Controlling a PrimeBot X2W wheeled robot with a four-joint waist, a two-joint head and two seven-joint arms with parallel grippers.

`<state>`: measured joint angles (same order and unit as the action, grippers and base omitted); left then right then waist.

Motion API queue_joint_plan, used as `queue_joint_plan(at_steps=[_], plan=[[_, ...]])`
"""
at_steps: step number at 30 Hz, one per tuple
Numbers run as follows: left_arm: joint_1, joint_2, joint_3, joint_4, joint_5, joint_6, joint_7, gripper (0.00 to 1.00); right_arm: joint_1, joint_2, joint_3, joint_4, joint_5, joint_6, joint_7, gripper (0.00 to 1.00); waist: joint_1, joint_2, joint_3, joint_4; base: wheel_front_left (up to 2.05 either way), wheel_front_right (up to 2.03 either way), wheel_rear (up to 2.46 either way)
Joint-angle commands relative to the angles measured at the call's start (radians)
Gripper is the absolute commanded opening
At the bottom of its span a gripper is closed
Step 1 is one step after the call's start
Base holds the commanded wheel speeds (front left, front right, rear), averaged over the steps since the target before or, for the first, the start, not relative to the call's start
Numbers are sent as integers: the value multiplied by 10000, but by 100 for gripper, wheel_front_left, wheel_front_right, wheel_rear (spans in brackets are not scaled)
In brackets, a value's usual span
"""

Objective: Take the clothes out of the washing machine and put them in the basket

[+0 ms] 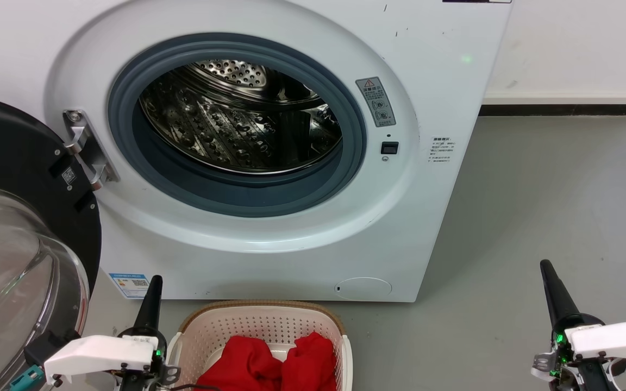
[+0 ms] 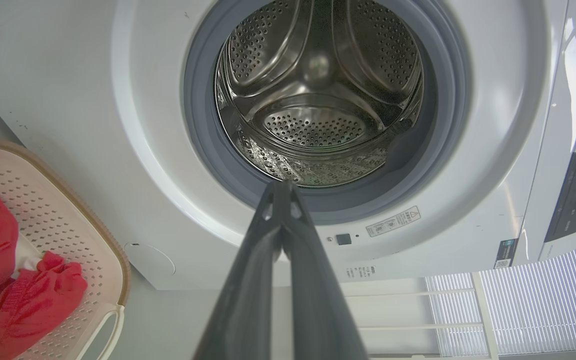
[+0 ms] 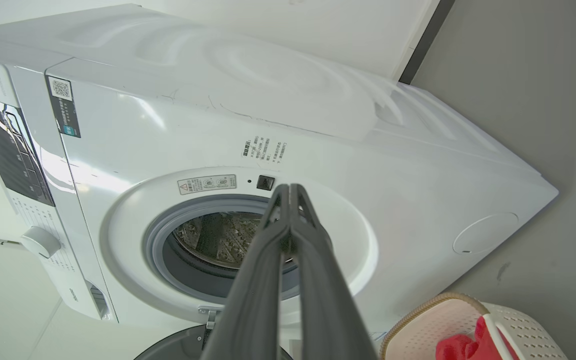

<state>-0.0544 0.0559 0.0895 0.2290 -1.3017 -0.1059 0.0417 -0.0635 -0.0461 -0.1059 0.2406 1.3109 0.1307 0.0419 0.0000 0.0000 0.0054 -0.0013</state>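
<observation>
We see the red clothes (image 1: 269,363) heaped in the basket (image 1: 261,306) just before the washing machine (image 1: 443,81). Its glass door (image 1: 14,255) stands open beside our left gripper (image 1: 155,282). Our 2 grippers, the right gripper (image 1: 546,267) included, have fingers pressed together.

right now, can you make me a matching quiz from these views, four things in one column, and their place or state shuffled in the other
Things
1. clothes
2. drum
3. door
4. left hand

Place or state
A. swung open, left of the porthole in the head view
B. shut, holding nothing
C. lying in the basket
D. bare steel, no red fabric in sight

Pairs: 1-C, 2-D, 3-A, 4-B
</observation>
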Motion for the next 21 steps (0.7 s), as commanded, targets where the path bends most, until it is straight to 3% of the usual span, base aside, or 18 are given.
queue_joint_plan(at_steps=[1, 21], plan=[[-235, 0, 46, -18, -270, -70, 89, 0, -267, -53, -23, -16, 253, 2, 57, 0, 0, 0, -1, 1, 0, 0, 0], [-450, -39, 183, 103, -1978, -191, 485, 0, -431, -60, -59, 25, 1927, 1, 474, 0, 0, 0, -13, 7, 0, 0, 0]])
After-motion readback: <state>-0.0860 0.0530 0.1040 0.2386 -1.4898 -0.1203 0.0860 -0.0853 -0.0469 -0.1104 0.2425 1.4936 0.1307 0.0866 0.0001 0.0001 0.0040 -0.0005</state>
